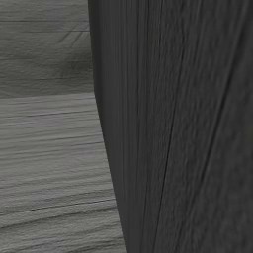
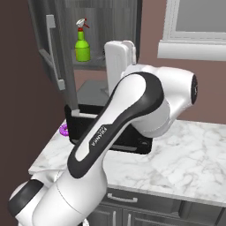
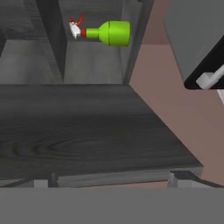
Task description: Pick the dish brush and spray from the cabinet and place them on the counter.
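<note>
Left base view was taken up by dark wood grain: a near vertical panel (image 1: 188,123), likely the open cabinet door seen edge-on, blocked the right half, and a paler grey wooden surface (image 1: 49,168) lay behind it at the left, so nothing of the task could be made out there. From the right base view the arm's white and dark elbow (image 2: 132,114) stood in front of much of the scene and hid the tool itself. Past it the spray (image 2: 82,42), a green bottle with a white and red trigger head, stood upright on a shelf (image 2: 90,64) of the open cabinet, with the cabinet door (image 2: 50,48) swung out to its left, a long handle on it. Below, on the marble table (image 2: 185,150), sat a black appliance (image 2: 88,128), partly covered by the arm, and a small purple thing (image 2: 64,129) peeked out at its left end, too much cut off to name. The dish brush could not be identified. In the hand view, rolled sideways, the spray (image 3: 109,33) appeared lying across the top, well apart from the tool (image 3: 111,178), whose two tips sat far apart at the lower edge with nothing between them, over a dark wooden board (image 3: 87,127).
</note>
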Tool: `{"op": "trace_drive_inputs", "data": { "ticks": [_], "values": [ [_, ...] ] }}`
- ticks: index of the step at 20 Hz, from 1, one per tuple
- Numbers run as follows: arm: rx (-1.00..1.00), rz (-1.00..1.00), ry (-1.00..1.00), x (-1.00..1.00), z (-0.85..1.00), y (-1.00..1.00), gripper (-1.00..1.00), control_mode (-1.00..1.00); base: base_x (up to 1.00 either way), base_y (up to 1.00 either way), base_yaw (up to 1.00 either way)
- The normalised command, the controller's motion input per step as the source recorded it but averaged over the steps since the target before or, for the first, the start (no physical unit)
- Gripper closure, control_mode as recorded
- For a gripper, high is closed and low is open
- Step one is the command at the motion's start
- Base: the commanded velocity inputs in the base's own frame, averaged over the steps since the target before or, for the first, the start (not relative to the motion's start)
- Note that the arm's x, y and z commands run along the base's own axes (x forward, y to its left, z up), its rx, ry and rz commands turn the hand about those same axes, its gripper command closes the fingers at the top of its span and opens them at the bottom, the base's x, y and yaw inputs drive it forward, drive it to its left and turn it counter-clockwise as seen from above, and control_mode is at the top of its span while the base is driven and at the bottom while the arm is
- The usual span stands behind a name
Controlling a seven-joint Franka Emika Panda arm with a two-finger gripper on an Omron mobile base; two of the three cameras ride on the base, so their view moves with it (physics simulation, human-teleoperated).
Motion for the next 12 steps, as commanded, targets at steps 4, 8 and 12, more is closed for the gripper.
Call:
{"op": "trace_drive_inputs", "data": {
  "ticks": [4,8,12],
  "values": [
    [0.05,0.07,0.0,0.26,0.0,0.11,-1.0,-1.0,0.0,0.0,0.0],
    [0.03,0.08,0.0,0.23,0.0,0.15,-1.0,-1.0,0.0,0.0,0.0],
    [0.0,0.08,-0.01,0.03,0.0,0.16,-1.0,-1.0,0.0,0.0,0.0]
  ]
}}
